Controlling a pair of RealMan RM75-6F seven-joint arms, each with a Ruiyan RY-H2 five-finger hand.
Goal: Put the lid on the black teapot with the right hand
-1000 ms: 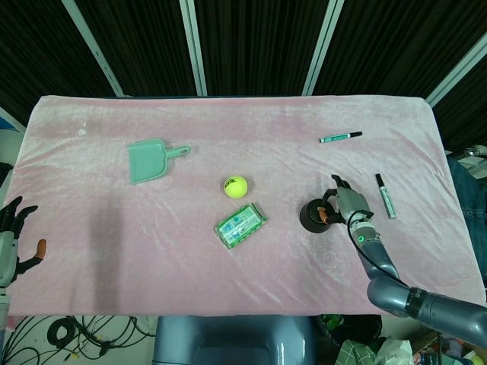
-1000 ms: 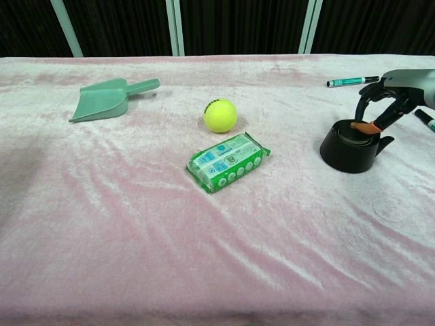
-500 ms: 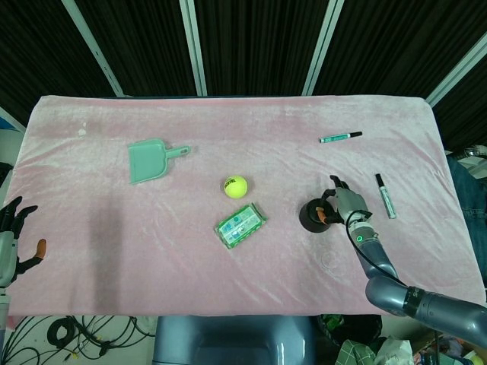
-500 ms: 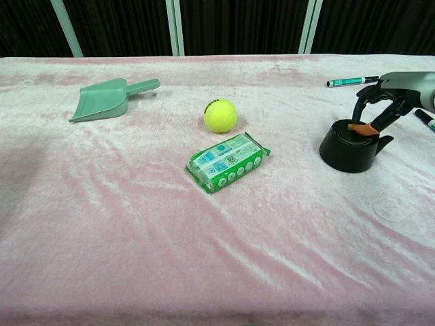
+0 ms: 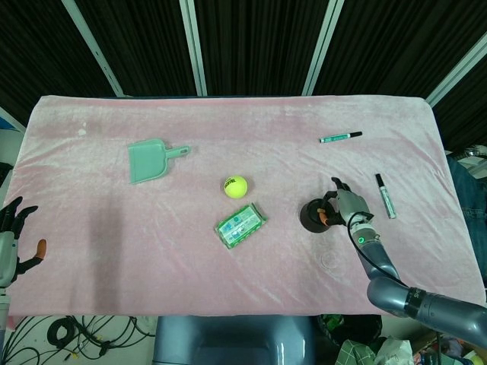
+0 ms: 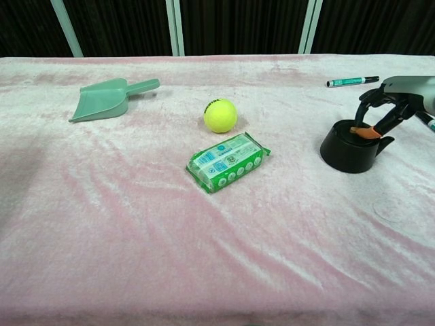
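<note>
Chest view shows the black teapot [image 6: 349, 149] standing on the pink-covered desk [image 6: 204, 238] toward its right edge, with the right hand [image 6: 391, 109] curved over its top from the right. The fingers [image 6: 370, 98] arch down around the pot's opening, and an orange-tipped thumb lies at the rim; the lid [image 6: 353, 134] appears as a dark disc at the mouth of the pot under those fingers, but whether the fingers are pinching it or only touching it cannot be told. Seen from the head view, the same hand [image 5: 346, 205] sits against the right side of the teapot [image 5: 310, 217], its arm running off toward the near right corner. The left hand [image 5: 11, 232] hangs at the left edge of the desk near the front, fingers spread and holding nothing. A yellow tennis ball [image 6: 220, 115] rests near the middle of the desk, with a green wipes packet [image 6: 228, 161] just in front of it. A green dustpan [image 6: 109, 99] lies toward the far left. One teal marker [image 6: 352, 81] lies toward the far right corner, and a second marker [image 5: 384, 195] lies near the right edge, just beyond the right hand.
</note>
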